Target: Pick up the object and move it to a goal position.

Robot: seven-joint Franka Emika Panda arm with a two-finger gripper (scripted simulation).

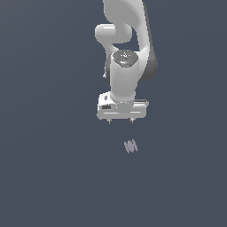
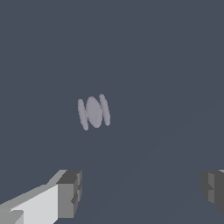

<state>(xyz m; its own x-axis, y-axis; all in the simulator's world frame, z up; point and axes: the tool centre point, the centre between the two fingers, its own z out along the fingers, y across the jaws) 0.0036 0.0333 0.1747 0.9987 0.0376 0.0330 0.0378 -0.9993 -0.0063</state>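
Observation:
The object (image 1: 130, 146) is a tiny pale grey-lilac ribbed thing, a few thin parallel ridges, lying on the dark grey floor. In the wrist view the object (image 2: 93, 112) shows as an oval between thin ridges. My white gripper (image 1: 120, 121) hangs above the floor, up and toward the exterior view's left of the object, apart from it. Its jaws stand wide apart and hold nothing. In the wrist view the gripper (image 2: 142, 190) shows two dark fingertips (image 2: 70, 192) far apart, with the object beyond them.
The white arm (image 1: 126, 53) rises above the gripper to the top of the exterior view. A plain dark grey floor (image 1: 44, 177) surrounds the object.

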